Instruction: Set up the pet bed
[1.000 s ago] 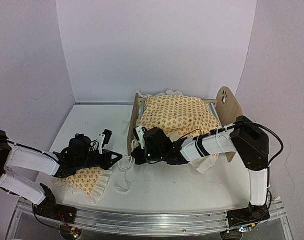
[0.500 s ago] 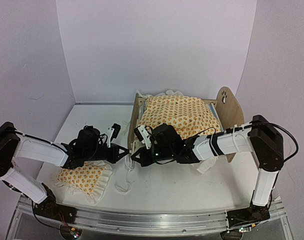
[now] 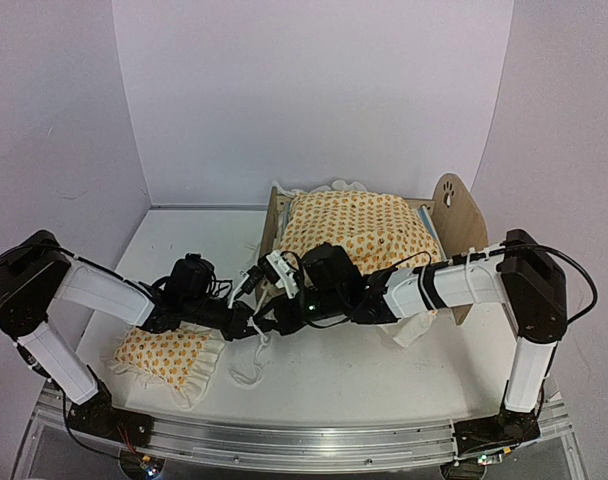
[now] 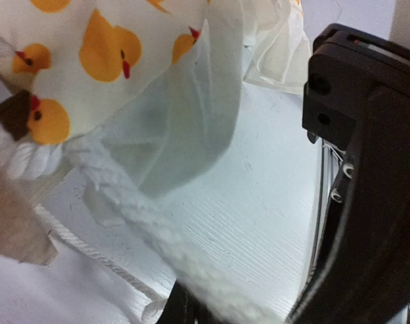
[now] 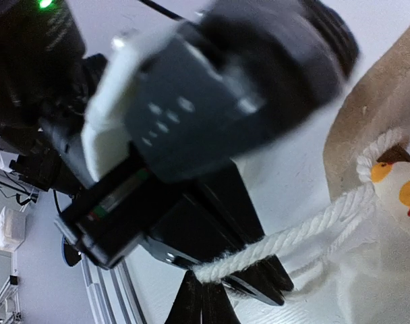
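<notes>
Top external: pet bed (image 3: 454, 215) sits just behind right tool (image 3: 265, 320).

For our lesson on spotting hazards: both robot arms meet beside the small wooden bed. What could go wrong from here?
1. The left pincer is shut on nothing and the right pincer is shut on white twisted cord, almost touching; a hard pull could yank the light plywood bed frame sideways.
2. The cord runs by the duck-print ruffled blanket, so a tug may drag it off.
3. With the arms so close, they might collide.
</notes>
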`<act>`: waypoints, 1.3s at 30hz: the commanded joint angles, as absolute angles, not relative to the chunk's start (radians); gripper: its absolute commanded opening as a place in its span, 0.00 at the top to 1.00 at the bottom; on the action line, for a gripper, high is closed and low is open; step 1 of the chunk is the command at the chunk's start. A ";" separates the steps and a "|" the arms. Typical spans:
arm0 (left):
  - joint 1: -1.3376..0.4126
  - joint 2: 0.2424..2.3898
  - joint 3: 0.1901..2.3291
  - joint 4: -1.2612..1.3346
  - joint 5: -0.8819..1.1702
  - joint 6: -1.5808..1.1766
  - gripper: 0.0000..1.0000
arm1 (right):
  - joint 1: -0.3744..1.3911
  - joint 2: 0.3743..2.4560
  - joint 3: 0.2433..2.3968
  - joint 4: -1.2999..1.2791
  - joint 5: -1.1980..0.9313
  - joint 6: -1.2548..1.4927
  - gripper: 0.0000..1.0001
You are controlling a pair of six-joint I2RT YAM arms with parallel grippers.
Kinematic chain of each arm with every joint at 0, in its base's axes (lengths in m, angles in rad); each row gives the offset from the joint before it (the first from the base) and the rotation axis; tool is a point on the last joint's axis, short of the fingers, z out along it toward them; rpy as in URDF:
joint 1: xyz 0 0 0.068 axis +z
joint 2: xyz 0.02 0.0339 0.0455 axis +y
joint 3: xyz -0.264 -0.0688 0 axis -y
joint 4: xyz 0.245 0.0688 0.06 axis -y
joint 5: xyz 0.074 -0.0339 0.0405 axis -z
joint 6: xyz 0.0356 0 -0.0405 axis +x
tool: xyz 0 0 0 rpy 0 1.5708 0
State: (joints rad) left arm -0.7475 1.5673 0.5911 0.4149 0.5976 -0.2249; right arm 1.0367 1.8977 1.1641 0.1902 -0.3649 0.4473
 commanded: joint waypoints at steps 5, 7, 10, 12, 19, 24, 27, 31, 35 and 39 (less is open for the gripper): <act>-0.691 1.674 0.703 0.437 0.912 -0.096 1.00 | 1.010 1.843 1.199 0.133 -0.355 0.359 0.73; -0.677 1.687 0.714 0.437 0.957 -0.080 1.00 | 0.995 1.824 1.187 0.070 -0.324 0.325 0.64; -0.662 1.710 0.740 0.436 0.984 -0.082 1.00 | 0.972 1.769 1.121 0.038 -0.331 0.233 0.52; -0.658 1.719 0.752 0.436 0.999 -0.086 1.00 | 0.969 1.745 1.085 0.020 -0.304 0.162 0.43; -0.657 1.734 0.771 0.436 1.017 -0.105 1.00 | 0.951 1.776 1.055 0.007 -0.299 -0.033 0.37; -0.657 1.744 0.775 0.436 1.026 -0.121 1.00 | 0.954 1.846 1.091 0.062 -0.393 -0.045 0.47; -0.657 1.740 0.772 0.434 1.035 -0.125 1.00 | 0.953 1.875 1.111 0.097 -0.377 -0.032 0.56; -0.657 1.729 0.766 0.434 1.024 -0.134 1.00 | 0.954 1.904 1.141 0.107 -0.427 -0.014 0.76; -0.650 1.678 0.726 0.427 0.858 -0.198 0.93 | 0.953 1.870 1.095 0.126 -0.363 0.085 1.00; -0.653 1.545 0.623 0.423 0.612 -0.347 0.55 | 0.954 1.796 1.026 0.132 -0.308 0.214 1.00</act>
